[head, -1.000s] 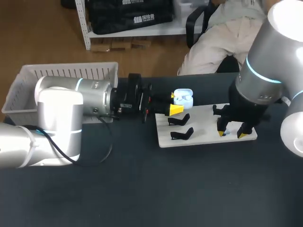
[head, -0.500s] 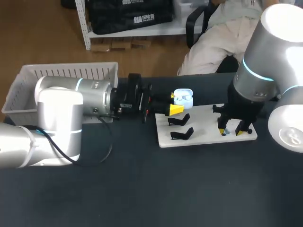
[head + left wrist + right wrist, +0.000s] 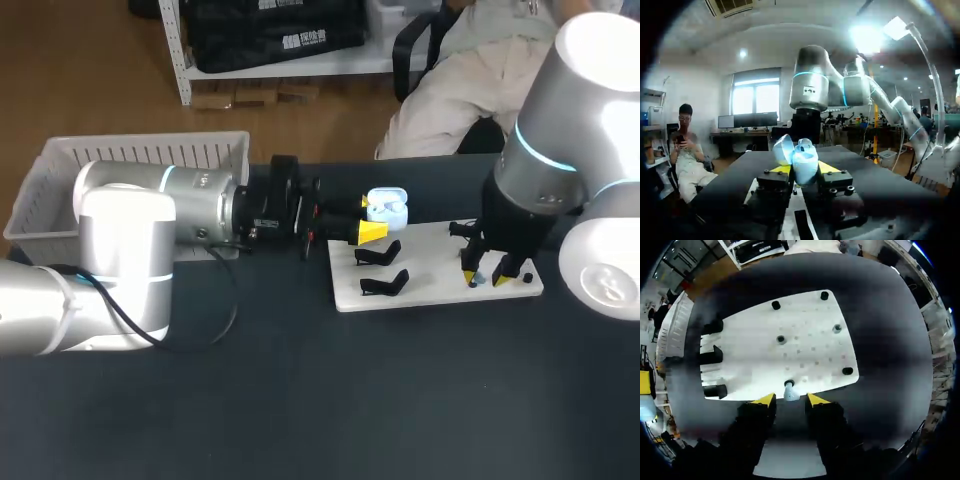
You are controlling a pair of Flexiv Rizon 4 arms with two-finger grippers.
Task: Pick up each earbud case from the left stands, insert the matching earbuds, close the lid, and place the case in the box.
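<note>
pale blue case (image 3: pixel 386 207), white board (image 3: pixel 432 264), black table (image 3: pixel 300 400)

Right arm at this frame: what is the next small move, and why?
Probably lower the right arm slightly and close on the earbud: its jaws stand open either side of it on the white board, while the left arm holds the earbud case open-lidded.

Nothing legible on the table (image 3: pixel 300 400), the white board (image 3: pixel 440 290) or the earbud case (image 3: pixel 386 206). From the left wrist view, the right arm (image 3: pixel 810 75) bears one small dark mark on its grey link, too small to read.
</note>
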